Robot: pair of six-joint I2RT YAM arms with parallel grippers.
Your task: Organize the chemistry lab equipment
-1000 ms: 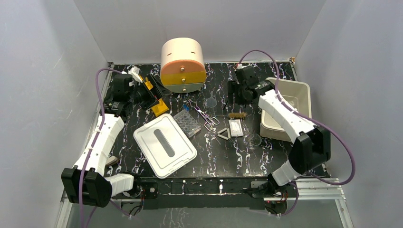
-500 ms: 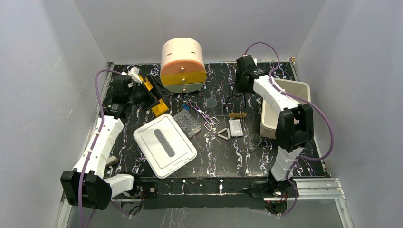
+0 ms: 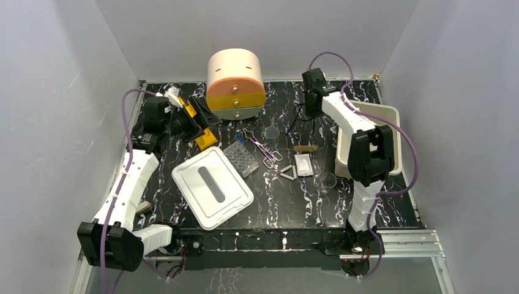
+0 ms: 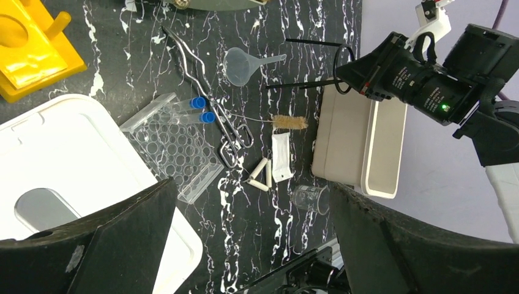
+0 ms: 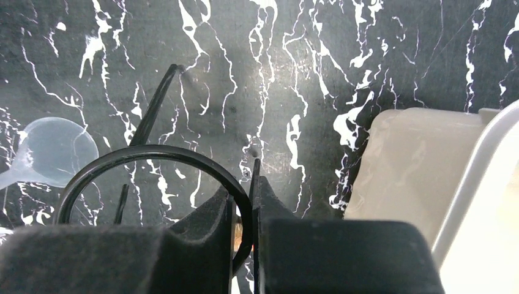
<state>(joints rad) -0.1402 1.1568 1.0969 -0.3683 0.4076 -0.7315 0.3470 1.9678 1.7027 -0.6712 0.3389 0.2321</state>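
My right gripper (image 3: 313,108) is shut on the ring of the black tripod stand, whose thin legs point down to the table; the ring sits pinched between its pads (image 5: 245,208). My left gripper (image 3: 199,124) hovers wide open by the yellow rack (image 3: 205,138), nothing between its fingers (image 4: 248,202). On the marble table lie the clear well plate (image 3: 242,158), metal crucible tongs, a clear funnel (image 3: 272,131), small brush (image 3: 306,147), slide packet (image 3: 303,164), white triangle (image 3: 289,173) and a clear beaker (image 3: 327,179).
The white bin (image 3: 382,131) stands at the right, just beside my right arm. Its white lid (image 3: 211,187) with a grey slot lies front-left. The round peach-orange-yellow drawer unit (image 3: 235,84) is at the back centre. Grey walls enclose the table.
The right gripper closed on the tripod stand's ring. The right arm folded upright, its elbow moving in over the bin's front edge and its wrist shifting towards the back. The left arm stayed put.
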